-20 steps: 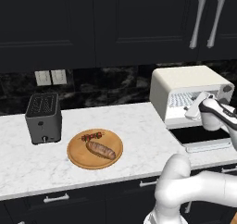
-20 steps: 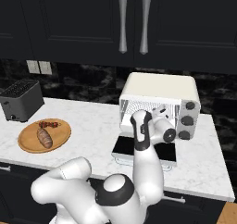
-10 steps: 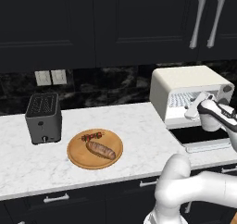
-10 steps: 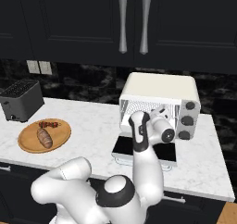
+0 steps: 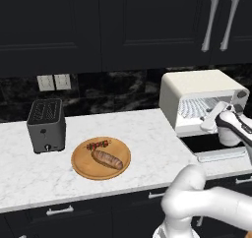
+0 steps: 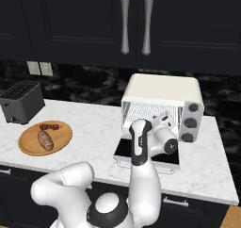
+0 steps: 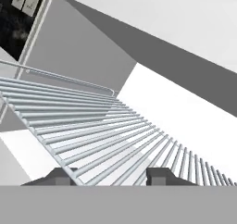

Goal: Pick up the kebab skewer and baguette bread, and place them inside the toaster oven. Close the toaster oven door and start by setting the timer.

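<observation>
**Two food items still on board, pincer at oven mouth**

Toaster oven (image 5: 197, 87) at right end of counter (image 5: 147, 133), against dark backsplash. Toaster oven door (image 5: 216, 144) dropped flat in front of oven, glass facing up, pale handle bar at near edge. Knobs on oven's right face, seen from right base view.

Pincer (image 7: 111, 177) at oven opening, just above the lowered door, pointing into the cavity. Fingertips (image 7: 159, 176) parted, with front edge of wire rack (image 7: 92, 135) running between them. Cannot tell whether clamped on the rack or just straddling it. No food in the pincer.

Rack looks level across the cavity; white oven floor visible beneath it, grey side wall beyond. Nothing resting on the rack.

Baguette bread (image 5: 107, 159) well left of oven, lying on round wooden board (image 5: 81, 167). Kebab skewer (image 5: 97, 144) on the same board, just beside the loaf on its backsplash side; touching or apart, too small to tell. Dark slot toaster (image 5: 47, 125) further left of oven than the board, near the backsplash.
</observation>
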Motion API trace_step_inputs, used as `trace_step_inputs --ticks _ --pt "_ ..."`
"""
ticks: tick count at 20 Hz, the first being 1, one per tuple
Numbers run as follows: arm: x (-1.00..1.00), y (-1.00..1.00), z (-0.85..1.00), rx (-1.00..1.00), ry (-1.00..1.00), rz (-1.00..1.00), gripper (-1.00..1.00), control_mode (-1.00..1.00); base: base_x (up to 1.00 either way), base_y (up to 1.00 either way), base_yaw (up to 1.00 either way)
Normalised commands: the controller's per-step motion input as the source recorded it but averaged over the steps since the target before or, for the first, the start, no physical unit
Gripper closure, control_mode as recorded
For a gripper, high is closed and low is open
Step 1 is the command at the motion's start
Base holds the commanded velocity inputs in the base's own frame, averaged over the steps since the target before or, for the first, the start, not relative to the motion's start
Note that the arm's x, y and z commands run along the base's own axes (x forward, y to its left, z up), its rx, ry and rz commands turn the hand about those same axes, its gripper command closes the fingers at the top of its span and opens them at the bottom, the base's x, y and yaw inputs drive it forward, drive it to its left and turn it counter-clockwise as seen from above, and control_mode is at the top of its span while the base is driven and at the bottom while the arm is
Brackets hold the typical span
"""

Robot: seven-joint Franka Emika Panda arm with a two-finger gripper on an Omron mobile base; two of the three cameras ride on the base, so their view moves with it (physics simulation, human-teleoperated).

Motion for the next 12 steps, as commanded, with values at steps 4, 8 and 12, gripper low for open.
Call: trace_step_inputs --ticks 4,8,12 --pt "-0.74 -0.32 0.23 0.09 0.06 0.00 1.00 -1.00 0.00 0.00 0.00" --pt "-0.75 -0.35 0.19 0.08 0.11 0.00 1.00 -1.00 0.00 0.00 0.00" --pt "-0.77 -0.40 0.13 0.06 0.10 0.00 1.00 -1.00 0.00 0.00 0.00"
